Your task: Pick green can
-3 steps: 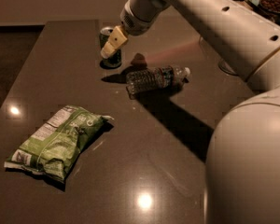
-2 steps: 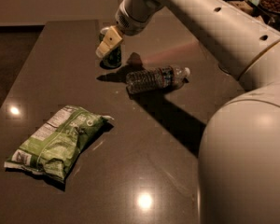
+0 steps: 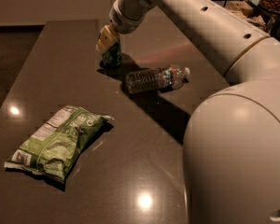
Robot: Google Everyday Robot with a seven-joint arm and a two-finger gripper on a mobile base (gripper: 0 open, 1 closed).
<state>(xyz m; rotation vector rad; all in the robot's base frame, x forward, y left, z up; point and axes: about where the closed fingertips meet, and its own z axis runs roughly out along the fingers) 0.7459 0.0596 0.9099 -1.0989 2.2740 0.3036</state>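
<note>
Green can (image 3: pixel 112 56) stands upright at the far side of the desk (image 3: pixel 46 69), and the claw (image 3: pixel 107 38) has just moved almost level to straddle its upper part. The can hasn't budged. I'd call this the grasp closing in, with no lift yet. Clenched or released? I cannot tell from here.

Near left lies a crinkly, flat green chip bag (image 3: pixel 56 141), soft and glossy. Then comes the can, a rigid little metal cylinder. Just right of it a clear ribbed plastic bottle (image 3: pixel 154 78) lies on its side. The smooth white arm (image 3: pixel 210 27) fills the right.
</note>
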